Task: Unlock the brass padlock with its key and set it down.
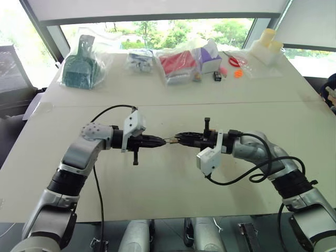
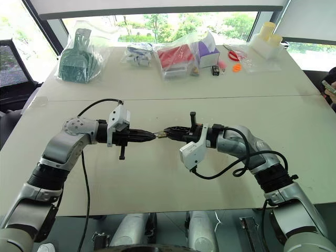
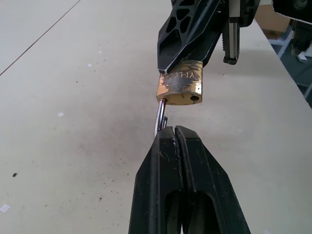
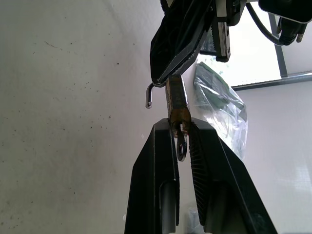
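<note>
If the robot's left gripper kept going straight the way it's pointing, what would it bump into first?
Probably the brass padlock. The left gripper is shut beside the padlock's silvery shackle, and the brass body sits just ahead of its tips. Right behind it is the right gripper, which holds the padlock from the other side.

Both arms reach inward over the table [image 1: 173,178], forearms bent at the elbows so the wrists face each other near its middle. The left gripper [image 1: 160,140] points toward the right one, nearly level, its two black fingers [image 3: 168,161] pressed together beside the shackle of the brass padlock [image 3: 179,89]. The right gripper [image 1: 178,138] points back at it, tip to tip, its fingers [image 4: 163,146] clamped on the padlock's body above the table.
</note>
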Tool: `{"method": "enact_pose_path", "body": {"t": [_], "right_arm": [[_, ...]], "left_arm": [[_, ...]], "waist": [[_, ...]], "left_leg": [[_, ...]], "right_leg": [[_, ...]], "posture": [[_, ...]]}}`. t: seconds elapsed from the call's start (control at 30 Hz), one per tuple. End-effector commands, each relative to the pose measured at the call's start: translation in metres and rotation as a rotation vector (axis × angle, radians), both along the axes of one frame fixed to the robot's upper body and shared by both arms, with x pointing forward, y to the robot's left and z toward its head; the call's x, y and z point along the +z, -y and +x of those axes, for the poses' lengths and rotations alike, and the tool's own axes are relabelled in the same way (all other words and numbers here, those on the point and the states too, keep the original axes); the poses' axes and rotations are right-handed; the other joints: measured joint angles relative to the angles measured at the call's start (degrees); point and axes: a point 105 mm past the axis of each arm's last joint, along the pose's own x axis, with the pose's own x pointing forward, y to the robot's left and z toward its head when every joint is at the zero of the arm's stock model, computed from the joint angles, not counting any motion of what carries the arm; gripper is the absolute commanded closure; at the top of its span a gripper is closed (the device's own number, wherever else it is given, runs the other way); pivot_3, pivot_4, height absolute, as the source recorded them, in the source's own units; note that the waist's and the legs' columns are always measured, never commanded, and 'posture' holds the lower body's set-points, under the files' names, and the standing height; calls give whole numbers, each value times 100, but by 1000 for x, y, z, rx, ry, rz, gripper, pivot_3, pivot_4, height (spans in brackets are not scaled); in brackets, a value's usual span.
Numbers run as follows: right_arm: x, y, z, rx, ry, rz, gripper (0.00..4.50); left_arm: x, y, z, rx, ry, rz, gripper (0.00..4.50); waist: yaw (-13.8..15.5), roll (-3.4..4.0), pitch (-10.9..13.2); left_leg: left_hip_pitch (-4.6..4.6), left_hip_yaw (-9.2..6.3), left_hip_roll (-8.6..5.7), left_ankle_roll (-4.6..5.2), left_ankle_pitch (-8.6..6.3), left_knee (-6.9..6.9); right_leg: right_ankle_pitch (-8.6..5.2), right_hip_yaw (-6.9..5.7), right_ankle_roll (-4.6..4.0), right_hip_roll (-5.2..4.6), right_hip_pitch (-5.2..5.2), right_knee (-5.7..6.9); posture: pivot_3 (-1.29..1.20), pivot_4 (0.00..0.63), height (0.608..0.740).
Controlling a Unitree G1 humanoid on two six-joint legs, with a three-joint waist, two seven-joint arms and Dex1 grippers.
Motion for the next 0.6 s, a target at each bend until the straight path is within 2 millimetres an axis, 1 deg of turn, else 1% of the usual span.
{"method": "enact_pose_path", "body": {"t": [0.03,0.23,0.37,0.57,0.6], "right_arm": [[15,-3,-3,25,40,40,4500],[14,-3,-3,22,36,37,4500],[12,-3,-2,20,30,33,4500],[1,4,14,-49,11,10,4500],[-4,6,20,-77,2,0,4500]], "left_arm": [[4,1,4,13,45,-4,4483],[5,-2,13,61,70,-24,4483],[4,-4,12,68,71,-23,4483],[-1,-15,5,85,48,3,4483],[-3,-17,3,93,43,6,4483]], "waist": [[-3,0,0],[-3,0,0],[-4,0,0],[-14,0,0],[-14,0,0]], "left_leg": [[0,0,0,0,0,0],[0,0,0,0,0,0],[0,0,0,0,0,0],[1,0,1,0,0,0],[1,0,1,0,0,0]], "right_leg": [[0,0,0,0,0,0],[0,0,0,0,0,0],[0,0,0,0,0,0],[0,0,0,0,0,0],[0,0,0,0,0,0]], "posture": [[0,150,740],[0,150,740],[0,150,740],[0,150,740],[0,150,740]]}}
